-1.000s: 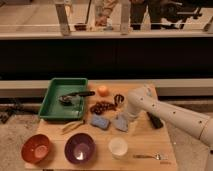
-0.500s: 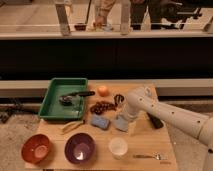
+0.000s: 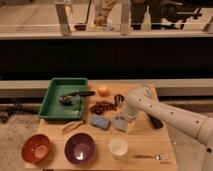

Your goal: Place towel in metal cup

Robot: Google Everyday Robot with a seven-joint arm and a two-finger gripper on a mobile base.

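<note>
The towel (image 3: 120, 125), a small grey-blue rag, lies on the wooden table (image 3: 145, 142) just right of a blue sponge block (image 3: 99, 121). My gripper (image 3: 125, 118) points down at the end of the white arm, which comes in from the right. It sits right on top of the towel and hides the towel's upper edge. The metal cup (image 3: 118, 99), small and dark, stands behind the gripper near the table's middle and is partly covered by the arm.
A green tray (image 3: 52, 102) with a dark tool sits at the back left. An orange (image 3: 102, 90) and a reddish cluster (image 3: 102, 106) lie near the cup. In front stand a red bowl (image 3: 36, 148), a purple bowl (image 3: 80, 147) and a white cup (image 3: 118, 146). A fork (image 3: 150, 156) lies beside them.
The gripper stays over the towel and the arm has barely shifted. Nothing on the table has moved.
</note>
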